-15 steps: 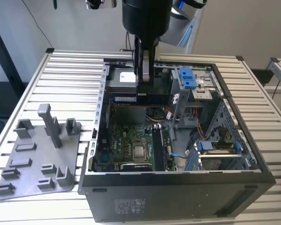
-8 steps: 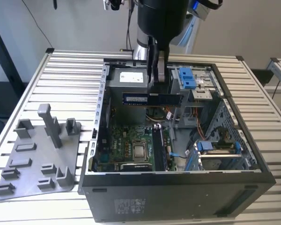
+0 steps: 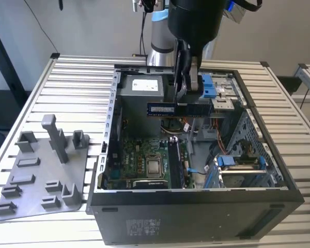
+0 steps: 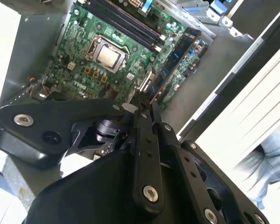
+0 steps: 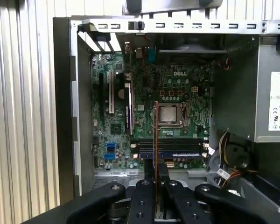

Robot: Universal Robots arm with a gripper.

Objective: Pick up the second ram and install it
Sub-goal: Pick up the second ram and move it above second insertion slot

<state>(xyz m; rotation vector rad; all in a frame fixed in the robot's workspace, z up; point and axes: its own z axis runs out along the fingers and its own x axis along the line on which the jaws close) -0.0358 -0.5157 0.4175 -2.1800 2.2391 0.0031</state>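
Observation:
My gripper (image 3: 184, 97) hangs over the open computer case (image 3: 196, 204), shut on the second ram (image 3: 178, 108). This is a thin dark green-blue stick, held level and on edge well above the motherboard (image 3: 142, 160). In the first wrist view the second ram (image 5: 156, 135) shows edge-on, rising from between the fingers (image 5: 144, 196) and crossing over the memory slots (image 5: 172, 144). One of those slots seems to hold a stick with a bluish label (image 5: 177, 153). In the second wrist view the second ram (image 4: 177, 58) sticks out from the gripper (image 4: 147, 101) beside the motherboard (image 4: 84, 65).
A grey power supply (image 3: 142, 88) fills the case's back corner on the exterior view's left. Blue-clipped drive bays (image 3: 240, 165) and loose cables (image 3: 191, 129) sit toward the exterior view's right. A grey parts fixture (image 3: 41, 175) lies on the slatted table (image 3: 20, 103) beside the case.

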